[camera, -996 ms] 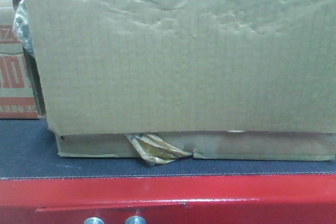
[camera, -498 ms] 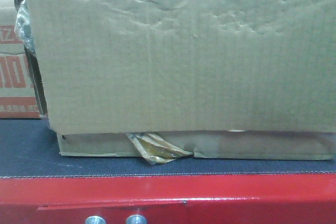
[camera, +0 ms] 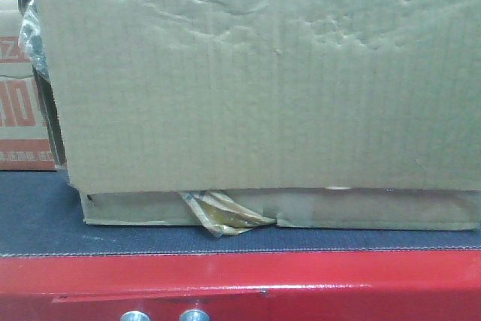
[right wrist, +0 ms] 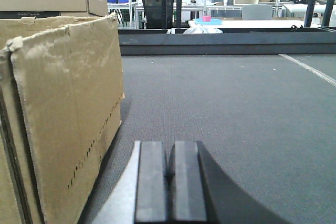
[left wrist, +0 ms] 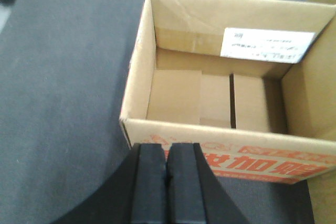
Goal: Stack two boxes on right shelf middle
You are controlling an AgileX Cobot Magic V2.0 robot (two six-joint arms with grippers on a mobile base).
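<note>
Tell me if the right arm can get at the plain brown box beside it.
Probably yes. In the right wrist view the brown box stands just left of the right gripper, with only bare grey mat between them. The gripper is shut, though.

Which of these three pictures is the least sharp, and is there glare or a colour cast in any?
Front-facing view: the brown box fills the picture with a greenish cast, and the red platform edge shows a faint glare line. Left wrist view: softest; the white label inside the printed carton is unreadable. Right wrist view: sharpest, evenly lit across the grey mat.
</note>
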